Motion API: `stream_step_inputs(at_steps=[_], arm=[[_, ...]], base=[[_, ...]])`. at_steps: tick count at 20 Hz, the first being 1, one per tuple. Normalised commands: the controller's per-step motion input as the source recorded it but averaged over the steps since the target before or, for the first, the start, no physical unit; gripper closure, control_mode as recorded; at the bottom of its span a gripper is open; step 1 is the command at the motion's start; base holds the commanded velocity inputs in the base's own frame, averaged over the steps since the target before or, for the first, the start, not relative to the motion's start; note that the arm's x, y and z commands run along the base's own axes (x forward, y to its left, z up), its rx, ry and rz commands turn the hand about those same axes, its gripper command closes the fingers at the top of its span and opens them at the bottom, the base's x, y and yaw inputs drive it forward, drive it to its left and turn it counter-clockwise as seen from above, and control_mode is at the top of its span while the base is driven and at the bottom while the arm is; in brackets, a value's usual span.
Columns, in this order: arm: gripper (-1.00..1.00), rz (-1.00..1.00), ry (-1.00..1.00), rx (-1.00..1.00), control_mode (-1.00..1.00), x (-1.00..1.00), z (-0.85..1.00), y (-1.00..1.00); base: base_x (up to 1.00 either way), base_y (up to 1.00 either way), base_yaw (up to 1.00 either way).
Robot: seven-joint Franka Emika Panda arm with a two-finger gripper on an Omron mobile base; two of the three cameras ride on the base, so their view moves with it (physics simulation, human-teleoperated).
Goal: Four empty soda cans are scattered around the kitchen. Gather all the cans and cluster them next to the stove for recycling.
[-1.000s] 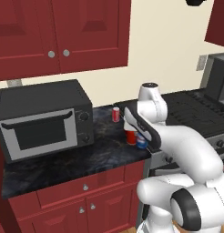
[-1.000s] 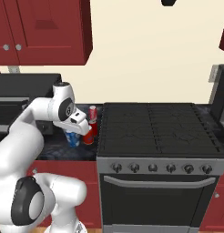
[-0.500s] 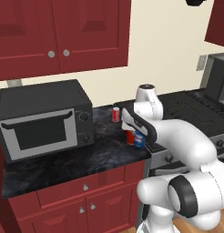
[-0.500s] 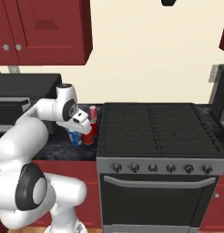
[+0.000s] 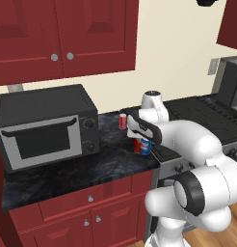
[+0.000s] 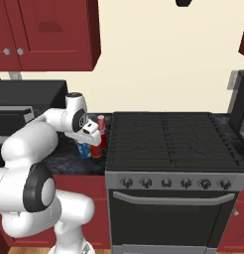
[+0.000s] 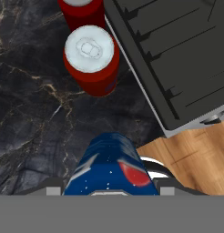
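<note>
We see dark red panelled cabinets (image 5: 62, 34) at 12 o'clock above a black marbled countertop (image 5: 58, 176), with a cream wall (image 6: 163, 59) behind. A black microwave (image 5: 46, 126) sits at 9 o'clock. Wood flooring (image 7: 196, 159) shows at 4 o'clock in the hand view.

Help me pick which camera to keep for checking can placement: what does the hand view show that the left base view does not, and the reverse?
Hand view: the silver top of a red can from above, the stove's near corner, and wood floor past the counter edge.

Left base view: the microwave, upper cabinets, a third can by the wall, and the arm.

Both: the blue can, the marbled counter and the stove.
</note>
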Motion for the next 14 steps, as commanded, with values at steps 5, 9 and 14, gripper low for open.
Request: stream_step_inputs(at_steps=[5, 9, 14], arm=[[1.0, 0.0, 0.0, 0.0, -1.0, 0.01, -0.18, 0.0], [1.0, 0.0, 0.0, 0.0, -1.0, 0.11, -0.25, 0.0], [1.0, 0.0, 0.0, 0.0, -1.0, 0.18, -0.24, 0.0]], base=[[0.0, 0.0, 0.0], [0.0, 0.0, 0.0], [0.0, 0.0, 0.0]])
